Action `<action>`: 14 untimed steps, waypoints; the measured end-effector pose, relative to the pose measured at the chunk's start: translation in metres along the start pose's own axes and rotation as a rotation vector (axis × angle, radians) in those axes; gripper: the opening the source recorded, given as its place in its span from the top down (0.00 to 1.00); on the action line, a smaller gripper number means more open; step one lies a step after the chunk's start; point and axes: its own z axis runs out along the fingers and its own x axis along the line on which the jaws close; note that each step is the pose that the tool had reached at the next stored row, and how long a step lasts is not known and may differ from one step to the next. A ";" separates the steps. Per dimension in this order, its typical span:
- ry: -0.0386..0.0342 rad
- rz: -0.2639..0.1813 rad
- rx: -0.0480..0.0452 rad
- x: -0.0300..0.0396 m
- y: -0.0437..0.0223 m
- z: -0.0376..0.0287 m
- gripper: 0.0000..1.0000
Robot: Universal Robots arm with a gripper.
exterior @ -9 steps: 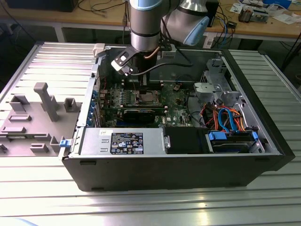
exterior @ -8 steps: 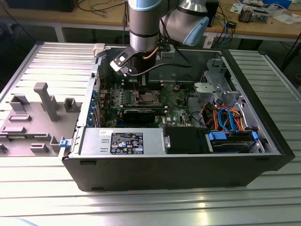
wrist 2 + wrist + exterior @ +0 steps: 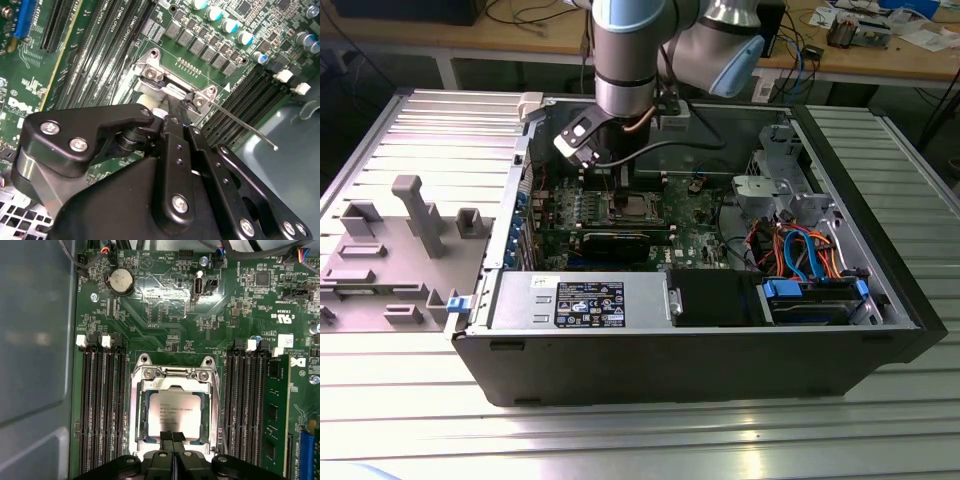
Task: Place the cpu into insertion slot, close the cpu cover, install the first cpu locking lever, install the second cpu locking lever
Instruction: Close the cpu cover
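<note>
Jaws clenched together inside the open computer case on the bench.
Memory slots flank both sides; a thin locking lever juts out. The cpu sits in the insertion slot under the lowered cpu cover, jaws at its edge.

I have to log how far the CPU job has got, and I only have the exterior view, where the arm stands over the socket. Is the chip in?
Observer: Yes. In the first wrist view the cpu lies flat in the insertion slot, metal top up.
Operator: And the cover?
Observer: The cpu cover is down, its frame lying around the chip.
Operator: Is a lever latched?
Observer: In the second wrist view one thin lever angles away from the socket, its end free above the memory slots; it looks unlatched.
</note>
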 end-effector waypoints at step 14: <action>0.0013 0.000 -0.0001 0.0000 -0.0002 -0.0015 0.89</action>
